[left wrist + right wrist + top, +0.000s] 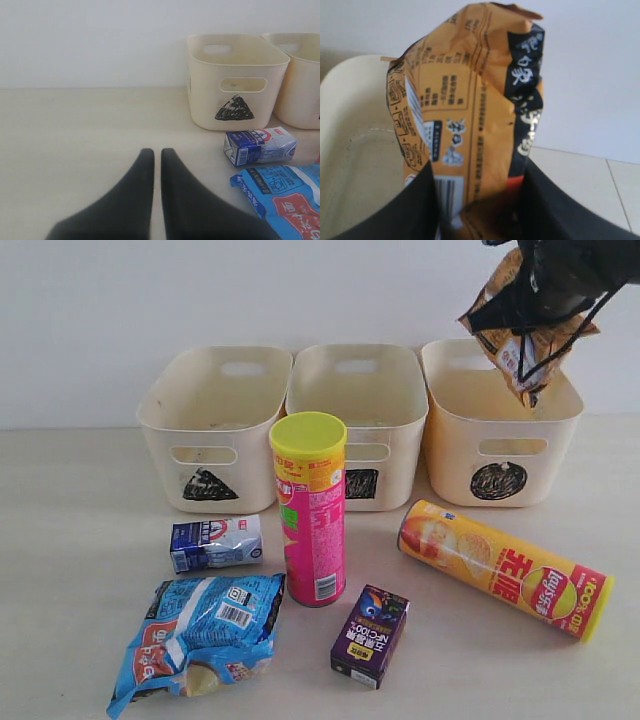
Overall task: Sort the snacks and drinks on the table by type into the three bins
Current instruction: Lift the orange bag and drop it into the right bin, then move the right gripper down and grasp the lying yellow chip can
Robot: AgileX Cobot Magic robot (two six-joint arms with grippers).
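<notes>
— Where do the bins stand?
— In a row at the back of the table (70, 540): the triangle bin (250, 475) on the left, the square bin (400, 475) in the middle, the circle bin (450, 465) on the right.
— The canisters?
— The pink canister (312, 515) stands upright in front of where the triangle and square bins meet. The yellow canister (500, 568) lies on its side to its right.
— The bags?
— The blue-white bag (205, 625) lies front left. The orange bag (465, 100) hangs over the circle bin, clamped between the right gripper (480, 200) fingers.
— The cartons?
— The blue carton (216, 543) lies before the triangle bin, the purple carton (370, 635) near the pink canister's foot.
— The left gripper (157, 155)?
— Its fingers are nearly together, with only a thin slit between them, and they hold nothing.
</notes>
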